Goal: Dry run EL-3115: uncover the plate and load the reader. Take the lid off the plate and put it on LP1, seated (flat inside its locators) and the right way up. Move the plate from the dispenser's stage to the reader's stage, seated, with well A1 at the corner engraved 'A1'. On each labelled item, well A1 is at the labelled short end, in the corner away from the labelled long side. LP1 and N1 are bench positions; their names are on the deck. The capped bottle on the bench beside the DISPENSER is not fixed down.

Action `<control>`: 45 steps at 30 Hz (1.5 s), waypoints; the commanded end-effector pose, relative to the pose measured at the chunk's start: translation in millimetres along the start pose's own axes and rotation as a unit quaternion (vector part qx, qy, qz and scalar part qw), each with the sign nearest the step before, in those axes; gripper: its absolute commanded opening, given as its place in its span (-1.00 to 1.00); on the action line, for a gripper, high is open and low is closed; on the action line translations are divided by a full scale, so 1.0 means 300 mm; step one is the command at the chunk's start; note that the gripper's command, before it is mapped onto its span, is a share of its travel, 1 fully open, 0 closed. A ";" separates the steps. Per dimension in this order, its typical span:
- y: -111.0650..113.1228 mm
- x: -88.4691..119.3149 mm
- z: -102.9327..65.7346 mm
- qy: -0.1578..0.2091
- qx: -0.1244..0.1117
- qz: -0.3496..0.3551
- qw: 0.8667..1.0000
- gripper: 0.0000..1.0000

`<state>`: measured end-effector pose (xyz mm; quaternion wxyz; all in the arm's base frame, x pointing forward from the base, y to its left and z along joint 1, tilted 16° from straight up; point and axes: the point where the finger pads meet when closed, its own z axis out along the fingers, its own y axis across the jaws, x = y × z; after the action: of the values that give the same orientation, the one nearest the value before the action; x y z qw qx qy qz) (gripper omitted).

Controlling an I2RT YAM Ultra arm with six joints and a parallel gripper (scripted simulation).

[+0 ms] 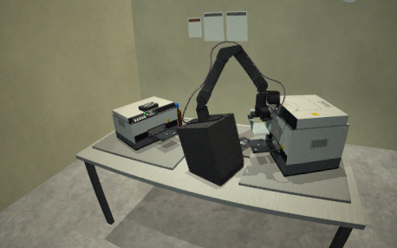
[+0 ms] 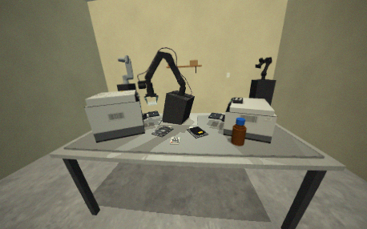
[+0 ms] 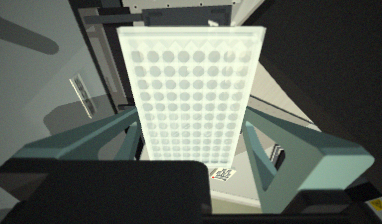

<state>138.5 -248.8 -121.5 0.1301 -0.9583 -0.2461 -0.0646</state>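
Jaws, wrist view: set wide, their angular teal fingers (image 1: 251, 123) (image 2: 156, 99) grip the long sides of a pale, translucent rectangular plate (image 3: 192, 95) (image 1: 260, 128) (image 2: 151, 102) with round wells. Beyond its far end shows a flat black stage (image 3: 187, 21) (image 1: 259, 146) (image 2: 152, 114). Whether a clear lid covers the wells cannot be told.

Top view: the plate hangs beneath the wrist, beside the boxy off-white reader (image 1: 321, 140) (image 2: 114, 118). Transfer to the reader appears in hand; the next move calls for matching A1 to its engraved corner, then a level descent.

Exterior view: well apart from the jaws stands a glossy amber cylindrical bottle (image 2: 238, 135) (image 1: 179, 118), blue-capped.
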 end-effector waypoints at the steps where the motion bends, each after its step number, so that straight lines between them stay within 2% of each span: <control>1: 0.043 -0.007 -0.030 -0.001 -0.014 -0.005 1.000 0.72; 10: 0.039 -0.007 -0.022 -0.001 -0.010 -0.011 1.000 0.72; 14: 0.049 -0.005 -0.035 -0.002 -0.017 -0.014 1.000 0.72; 20: 0.061 0.003 0.009 -0.003 -0.018 -0.022 1.000 0.72; 23: 0.069 0.004 -0.001 -0.003 -0.025 -0.023 0.999 0.72; 24: 0.083 -0.009 -0.025 -0.004 -0.037 -0.017 0.999 0.72; 26: 0.063 -0.012 0.024 -0.003 -0.020 -0.016 1.000 0.72; 33: 0.073 0.002 0.044 -0.003 -0.025 -0.023 0.999 0.72; 38: 0.002 0.002 0.109 0.000 0.002 -0.016 1.000 0.72; 40: 0.002 0.002 0.109 0.000 0.002 -0.016 1.000 0.72; 41: 0.057 0.002 0.061 -0.003 -0.026 -0.019 0.999 0.72; 42: 0.059 0.003 0.064 -0.003 -0.027 -0.020 0.999 0.72; 43: 0.048 0.005 0.074 -0.003 -0.023 -0.020 1.000 0.72; 44: 0.015 0.005 0.112 -0.001 -0.005 -0.018 1.000 0.72; 45: 0.000 0.005 0.131 0.000 0.003 -0.017 1.000 0.72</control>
<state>143.0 -245.7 -152.1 0.1258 -0.9542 -0.2629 -0.0674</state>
